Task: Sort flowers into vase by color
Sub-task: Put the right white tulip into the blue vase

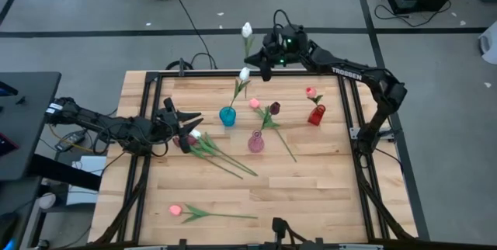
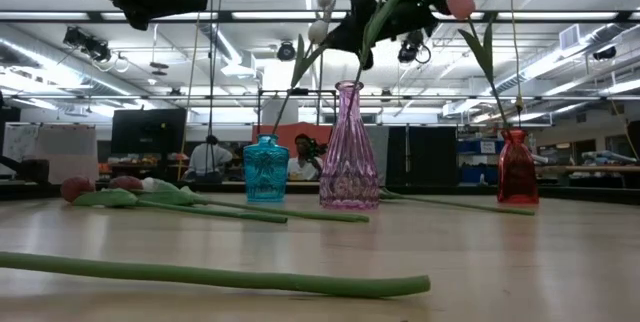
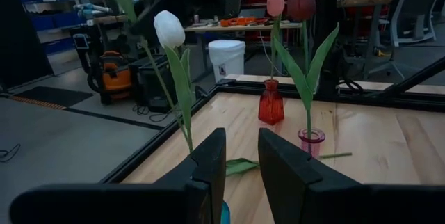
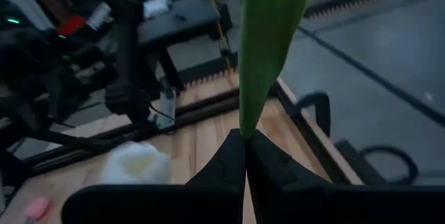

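My right gripper point(image 1: 265, 67) point(image 4: 245, 140) hovers over the table's far edge, shut on a white tulip whose head point(image 1: 247, 29) lies beyond that edge. Another white tulip point(image 1: 245, 73) stands in the blue vase point(image 1: 227, 116). A maroon tulip point(image 1: 273, 108) stands in the pink vase point(image 1: 256, 142), and a pink one point(image 1: 311, 92) in the red vase point(image 1: 316, 115). My left gripper point(image 1: 189, 126) point(image 3: 242, 156) is open, high at the left, above the level of a bunch of tulips point(image 1: 208, 146) lying flat on the table. It touches none of them. My right gripper pinches the white tulip between its two fingers on a green leaf point(image 4: 246, 116). Whether the stem is also in the pinch is hidden by the leaf. The flower is lifted clear of the table, and its leaf runs straight on from the fingertips.
A pink tulip point(image 1: 175, 210) lies near the table's near edge, its stem point(image 2: 215, 277) pointing right. Another pink head point(image 1: 254, 103) shows between the blue and pink vases. Bare wood point(image 1: 326, 188) lies at the near right. A black frame point(image 1: 349, 126) rims the table.
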